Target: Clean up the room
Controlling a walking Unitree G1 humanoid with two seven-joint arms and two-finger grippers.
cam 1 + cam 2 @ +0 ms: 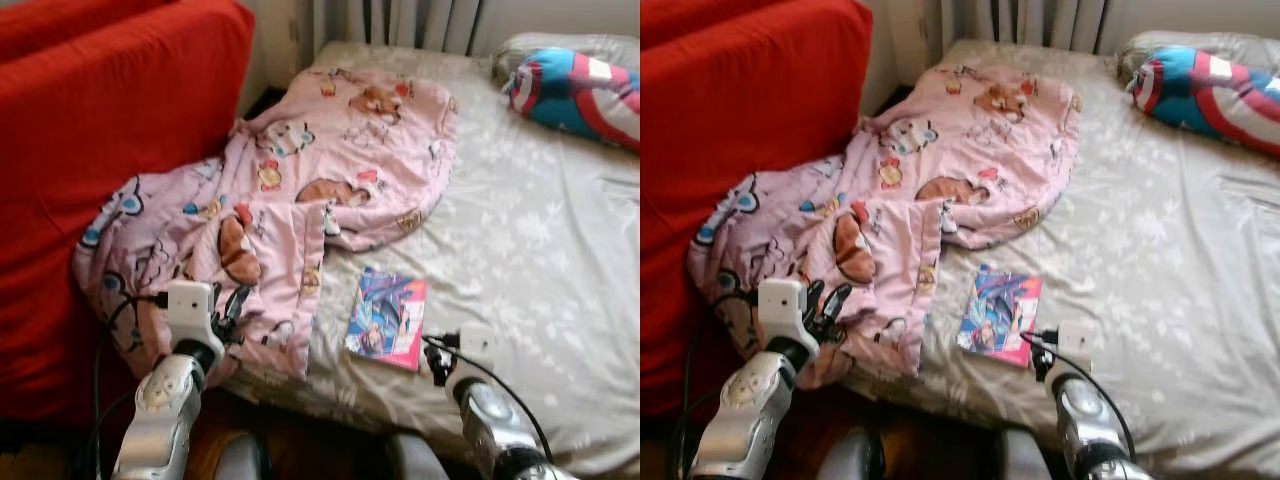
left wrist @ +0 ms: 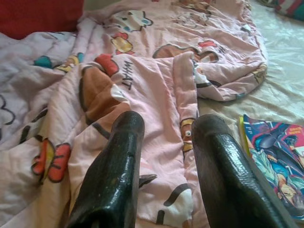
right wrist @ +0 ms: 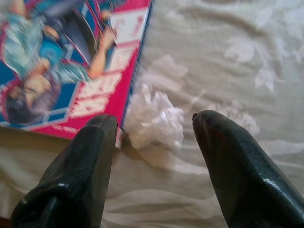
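Note:
A pink cartoon-print blanket (image 1: 330, 150) lies crumpled over the left half of the bed, one corner folded over near the front edge. My left gripper (image 2: 164, 123) is open just above that folded corner, with pink cloth showing between its fingers. A colourful comic book (image 1: 387, 318) lies flat on the sheet near the front edge. Beside its red edge sits a small crumpled white wad (image 3: 152, 114). My right gripper (image 3: 154, 118) hovers open over the wad, one finger (image 3: 80, 161) close to the book's corner.
The bed's beige flowered sheet (image 1: 520, 250) is bare on the right half. A red, white and blue shield-print pillow (image 1: 580, 95) lies at the far right, with a pale pillow (image 1: 560, 45) behind it. A red sofa (image 1: 100, 130) stands against the bed's left side. Dark floor (image 1: 300, 430) lies below.

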